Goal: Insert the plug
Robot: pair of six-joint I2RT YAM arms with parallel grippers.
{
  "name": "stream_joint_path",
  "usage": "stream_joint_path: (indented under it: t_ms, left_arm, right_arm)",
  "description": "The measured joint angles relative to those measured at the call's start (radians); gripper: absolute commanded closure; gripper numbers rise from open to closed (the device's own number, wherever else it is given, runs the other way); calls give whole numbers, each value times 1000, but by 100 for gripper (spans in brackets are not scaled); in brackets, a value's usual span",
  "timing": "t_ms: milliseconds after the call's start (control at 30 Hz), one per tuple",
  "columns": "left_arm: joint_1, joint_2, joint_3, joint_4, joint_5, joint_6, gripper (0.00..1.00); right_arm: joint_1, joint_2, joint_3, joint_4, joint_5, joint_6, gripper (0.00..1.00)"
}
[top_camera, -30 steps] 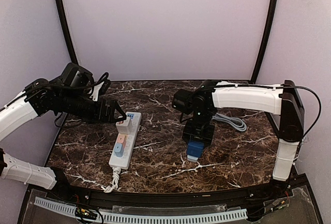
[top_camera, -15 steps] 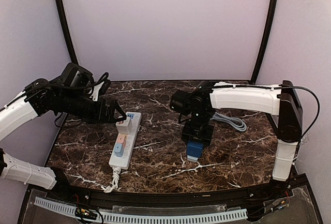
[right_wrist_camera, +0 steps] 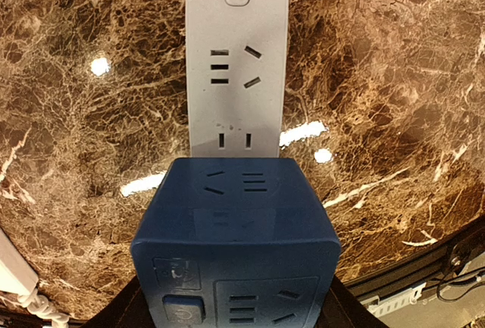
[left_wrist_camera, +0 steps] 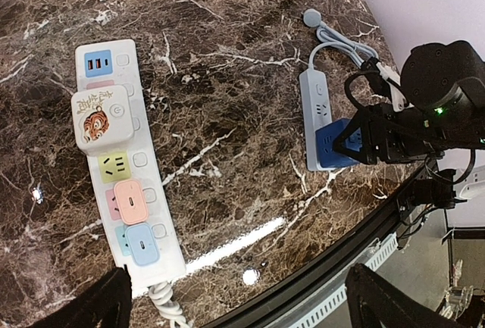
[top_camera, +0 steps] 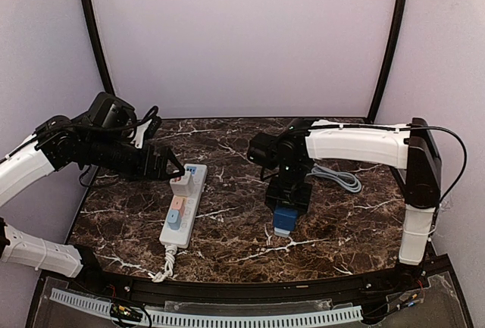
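A dark blue cube plug [right_wrist_camera: 235, 237] stands on the near end of a short grey-white power strip [right_wrist_camera: 236, 55]. My right gripper [right_wrist_camera: 231, 305] is shut on the cube, a finger against each side; from above it [top_camera: 286, 205] hangs over the cube [top_camera: 286, 218]. My left gripper [left_wrist_camera: 239, 282] is open and empty, its fingers [left_wrist_camera: 98, 309] wide apart. From above it [top_camera: 176, 167] hovers at the far end of a long white power strip [top_camera: 184, 203]. That strip [left_wrist_camera: 121, 161] carries a white tiger plug [left_wrist_camera: 101, 120].
The long strip also holds a pink plug [left_wrist_camera: 130, 201] and a light blue plug [left_wrist_camera: 142, 243]; its coiled cord [top_camera: 165, 267] lies near the front edge. The short strip's grey cable [top_camera: 337, 176] loops at the right. The table's front edge [top_camera: 250, 286] is close.
The right arm has shifted very slightly to the left; the blue cube stays where it was. The left arm has not moved.
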Motion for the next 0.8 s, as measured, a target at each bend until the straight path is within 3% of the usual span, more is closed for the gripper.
stream_joint_path:
  t_ms: [433, 800]
  left_arm:
    - [0, 0, -2, 0, 0, 0, 1]
    - [0, 0, -2, 0, 0, 3, 1]
  right_arm:
    - [4, -46, -90, 82, -14, 56, 100]
    - [5, -17, -63, 62, -19, 48, 100]
